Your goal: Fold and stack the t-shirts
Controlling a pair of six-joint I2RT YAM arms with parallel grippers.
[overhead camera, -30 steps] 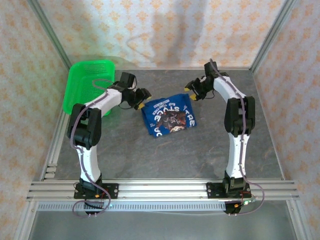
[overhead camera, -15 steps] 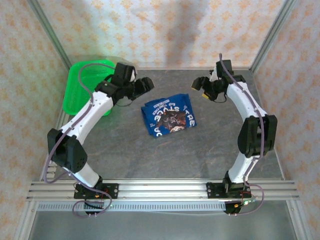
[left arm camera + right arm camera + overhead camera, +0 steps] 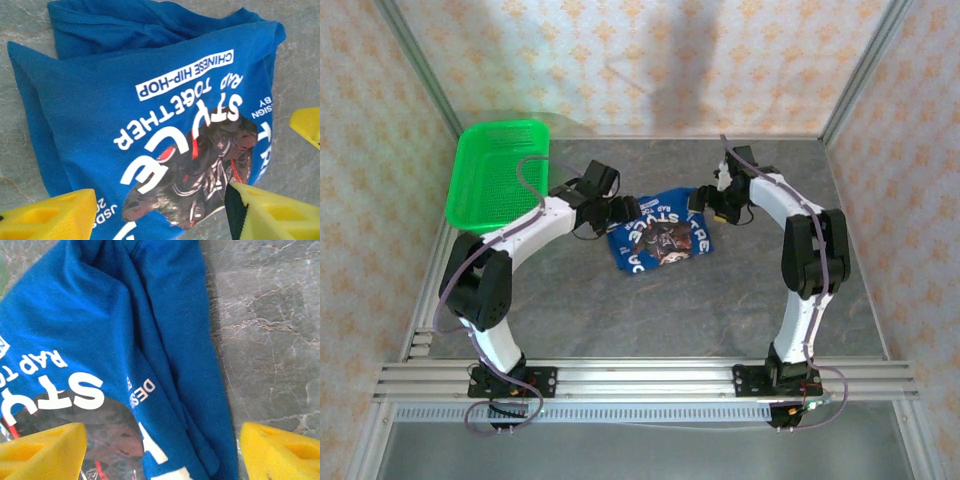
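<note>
Where the blue t-shirt [image 3: 658, 232] lies folded small on the grey table [image 3: 720, 310], its chest print faces up. The left wrist view reads it well: "CHINESE HIP-HOP" in a white bar, then "RAP TOGETHER", then a large "STYLE" over a dark brown-and-white picture. At one side stands "SIGN BY", and the right wrist view gives "DES" in the same place. The left gripper [image 3: 625, 208] is at the shirt's far left corner and the right gripper [image 3: 705, 205] at its far right corner. Both have their yellow fingers [image 3: 50, 220] spread well apart over the cloth, with nothing clasped. Whether the tips touch the fabric I cannot tell. The green basket [image 3: 495, 180] stands well apart, far left.
</note>
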